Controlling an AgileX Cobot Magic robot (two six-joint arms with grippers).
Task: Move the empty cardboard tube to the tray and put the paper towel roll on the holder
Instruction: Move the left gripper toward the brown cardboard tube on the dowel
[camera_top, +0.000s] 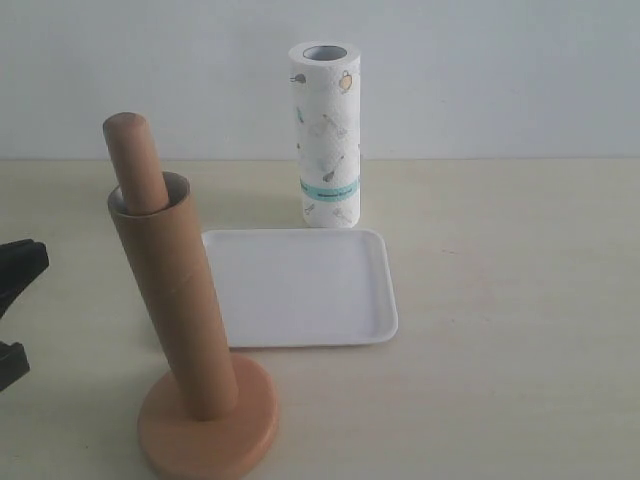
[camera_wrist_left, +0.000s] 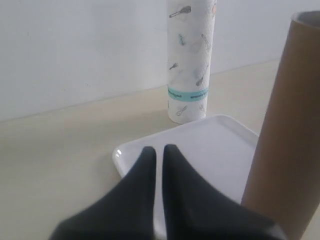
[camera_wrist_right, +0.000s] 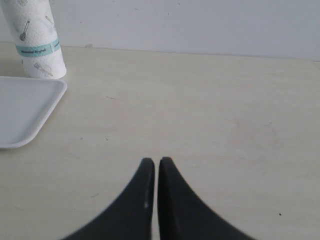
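The brown cardboard tube (camera_top: 172, 300) stands slipped over the pole of the wooden holder (camera_top: 208, 430), whose round top (camera_top: 127, 130) pokes out above it. The tube (camera_wrist_left: 286, 135) also fills one side of the left wrist view. A white tray (camera_top: 300, 286) lies flat just behind the holder, with nothing on it. The paper towel roll (camera_top: 326, 135) stands upright behind the tray. My left gripper (camera_wrist_left: 158, 149) is shut on nothing, beside the tube with its tips in front of the tray (camera_wrist_left: 212, 150). My right gripper (camera_wrist_right: 153, 161) is shut over bare table, apart from the tray (camera_wrist_right: 27, 107) and roll (camera_wrist_right: 36, 42).
A pale wall rises behind the beige table (camera_top: 500, 300). Black parts of the left arm (camera_top: 18, 270) show at the left edge of the exterior view.
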